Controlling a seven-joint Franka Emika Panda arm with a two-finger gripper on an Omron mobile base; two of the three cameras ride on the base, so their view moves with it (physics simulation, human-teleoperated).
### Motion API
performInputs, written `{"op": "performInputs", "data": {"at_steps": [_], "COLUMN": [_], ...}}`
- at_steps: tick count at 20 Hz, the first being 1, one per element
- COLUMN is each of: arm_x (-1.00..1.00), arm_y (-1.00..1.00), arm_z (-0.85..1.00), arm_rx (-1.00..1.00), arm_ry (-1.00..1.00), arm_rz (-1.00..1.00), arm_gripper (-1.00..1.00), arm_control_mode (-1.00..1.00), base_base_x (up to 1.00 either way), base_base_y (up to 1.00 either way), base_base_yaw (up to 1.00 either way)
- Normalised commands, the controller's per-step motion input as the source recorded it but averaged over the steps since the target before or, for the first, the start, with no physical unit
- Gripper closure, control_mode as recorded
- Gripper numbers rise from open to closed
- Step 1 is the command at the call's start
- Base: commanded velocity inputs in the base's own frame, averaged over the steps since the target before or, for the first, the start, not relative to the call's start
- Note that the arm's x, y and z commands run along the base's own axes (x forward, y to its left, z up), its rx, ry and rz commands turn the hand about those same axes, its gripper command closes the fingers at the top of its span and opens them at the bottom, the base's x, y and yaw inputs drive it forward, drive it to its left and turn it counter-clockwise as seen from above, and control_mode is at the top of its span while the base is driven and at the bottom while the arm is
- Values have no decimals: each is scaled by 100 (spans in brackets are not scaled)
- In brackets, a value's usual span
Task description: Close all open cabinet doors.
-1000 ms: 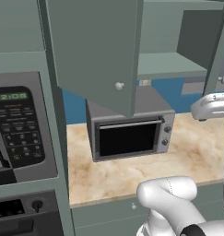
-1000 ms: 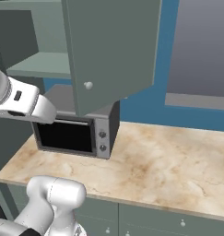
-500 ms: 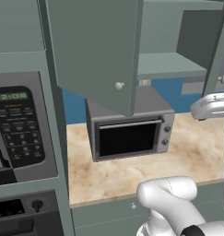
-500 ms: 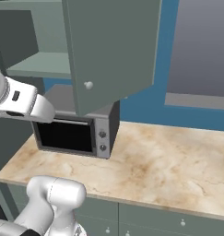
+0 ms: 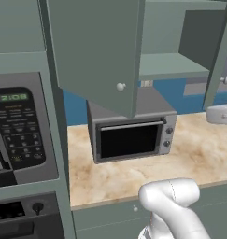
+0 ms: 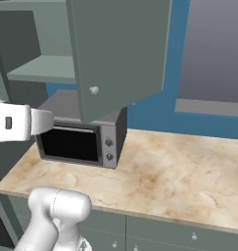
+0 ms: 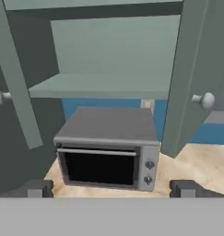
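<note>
Two grey-green cabinet doors stand swung open over the counter. The left door fills the middle of the left base view, its knob low on the panel; the right door is at the right edge. In the right base view the right door hangs in front. The hand view looks between the left door and the right door at the bare shelf. My gripper is open, fingertips wide apart, nothing between them. The hand hovers in front of the cabinet.
A silver toaster oven with a dark glass door sits on the marble counter under the cabinet. A built-in appliance panel stands at the left. Drawer fronts run below the counter. A window is at the right.
The hand has sunk slightly and levelled out in both base views. Both cabinet doors stand as before.
</note>
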Motion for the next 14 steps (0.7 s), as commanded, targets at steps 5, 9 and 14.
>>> {"op": "performInputs", "data": {"at_steps": [5,9,14], "arm_x": [10,33,10], "arm_y": [-15,-36,-42], "arm_z": [7,0,0], "arm_rx": [6,11,7], "arm_ry": [-45,-26,-16], "arm_rz": [4,4,6], "arm_gripper": [-100,-100,-100], "arm_control_mode": [-100,-100,-100], "base_base_x": [0,0,0], "base_base_y": [0,0,0], "base_base_yaw": [0,0,0]}}
